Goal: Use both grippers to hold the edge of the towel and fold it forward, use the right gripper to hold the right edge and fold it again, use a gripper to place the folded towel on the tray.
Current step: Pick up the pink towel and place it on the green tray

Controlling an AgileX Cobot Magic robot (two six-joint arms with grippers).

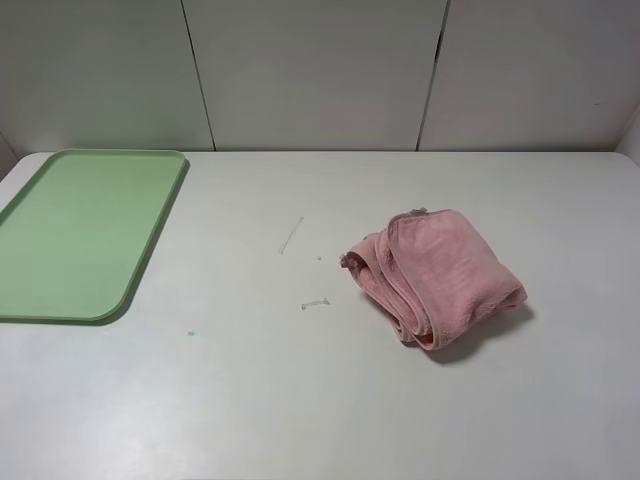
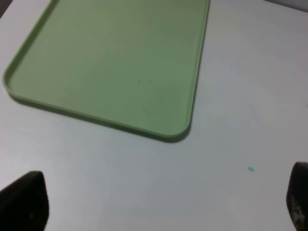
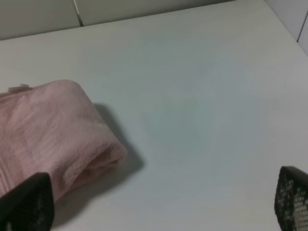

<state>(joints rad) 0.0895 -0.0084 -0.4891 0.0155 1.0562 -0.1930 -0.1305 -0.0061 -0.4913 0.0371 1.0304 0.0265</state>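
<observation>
My left pincer (image 2: 160,202) gapes wide near the tray (image 1: 80,235) at the far-left corner of the tabletop (image 1: 300,400); my right pincer (image 3: 159,204) gapes wide beside the bunched towel (image 1: 435,275).

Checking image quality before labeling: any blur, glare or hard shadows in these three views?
Exterior high: sharp, even light, soft shadow beside the towel. Left wrist: tray slightly soft, no glare. Right wrist: towel soft, darker shadow beside it, fingertips blurred.
</observation>
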